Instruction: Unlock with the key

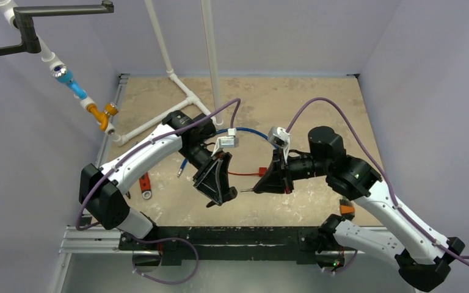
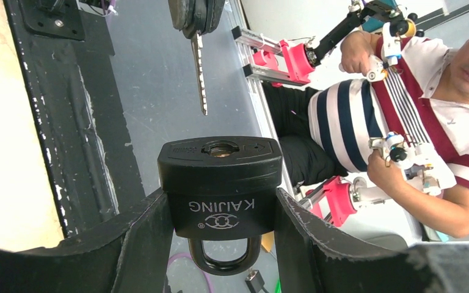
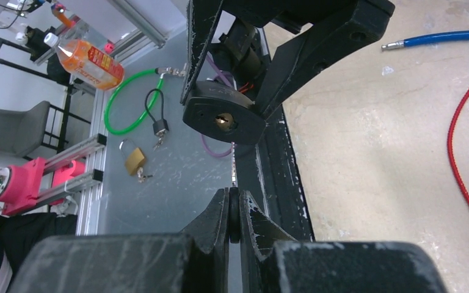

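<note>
step: key in | our left gripper [image 2: 223,204] hugs the padlock [image 2: 220,177] in the air | our right gripper [image 3: 233,210] pinches the key [image 2: 200,73], tip near the keyhole [image 2: 220,148] | we aim straight, push slowly

A clear gap of air runs from my key [image 2: 200,70] to the padlock [image 2: 220,183] keyhole. Below, a red cable [image 3: 450,146] and blue hose [image 3: 446,38] cross the counter [image 3: 366,171].
</note>
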### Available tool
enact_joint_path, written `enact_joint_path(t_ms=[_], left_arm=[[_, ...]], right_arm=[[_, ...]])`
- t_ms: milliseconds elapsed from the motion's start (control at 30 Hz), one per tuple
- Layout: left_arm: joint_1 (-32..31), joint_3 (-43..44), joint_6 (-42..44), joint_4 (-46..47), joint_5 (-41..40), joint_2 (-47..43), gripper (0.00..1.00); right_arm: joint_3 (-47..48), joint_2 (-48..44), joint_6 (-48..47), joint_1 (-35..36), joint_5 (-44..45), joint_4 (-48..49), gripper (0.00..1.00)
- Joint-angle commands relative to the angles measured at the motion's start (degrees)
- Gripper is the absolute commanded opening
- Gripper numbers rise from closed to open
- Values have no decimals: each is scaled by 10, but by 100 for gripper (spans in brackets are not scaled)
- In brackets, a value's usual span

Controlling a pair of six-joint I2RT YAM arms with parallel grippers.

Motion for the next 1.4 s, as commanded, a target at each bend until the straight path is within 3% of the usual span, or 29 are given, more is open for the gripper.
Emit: enact_joint_path(t_ms=[0,267,600,1000,1367], left_arm=[[0,34,19,-142,27,-18,0],[-4,54,33,-142,0,-16,0],[-5,64,43,-142,-4,-22,0],[-29,94,67,-142,-51,-45,0],[-72,123,85,-142,-101,-64,0]], right_arm=[[21,2,-4,-1,-42,48,0],[23,16,6,5,-61,72,0],[26,42,8,52,-13,82,0],[14,46,12,53,9,90,0],[17,26,-5,53,93,45,0]])
